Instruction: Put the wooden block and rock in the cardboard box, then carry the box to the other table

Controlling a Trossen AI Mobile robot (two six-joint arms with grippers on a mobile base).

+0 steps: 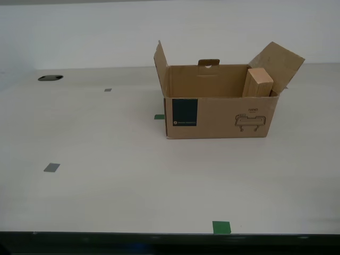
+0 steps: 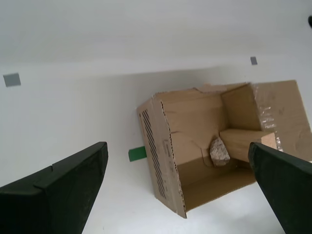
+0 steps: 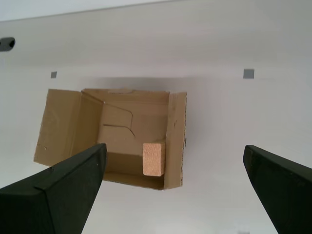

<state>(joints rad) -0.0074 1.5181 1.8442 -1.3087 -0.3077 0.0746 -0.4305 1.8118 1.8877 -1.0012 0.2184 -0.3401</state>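
Observation:
The cardboard box [image 1: 220, 114] stands open on the cream table, flaps up, its navy label facing the exterior view. The wooden block [image 1: 258, 82] leans upright inside at the end toward the exterior view's right. The rock [image 2: 220, 151] lies on the box floor next to the block [image 2: 243, 139]; the box wall hides it in the exterior view. My second gripper [image 2: 176, 146] hangs open high above the box [image 2: 165, 146]. My first gripper [image 3: 174, 147] is open too, above the box [image 3: 73, 122] and block [image 3: 154, 158]. Neither arm shows in the exterior view. The other table is out of view.
Grey tape squares [image 1: 51, 168] [image 1: 108, 90] and green tape marks [image 1: 221, 227] [image 1: 159, 117] dot the tabletop [image 1: 106, 202]. A dark oval hole [image 1: 50, 78] sits at the far corner on the exterior view's left. A pale wall rises behind the table.

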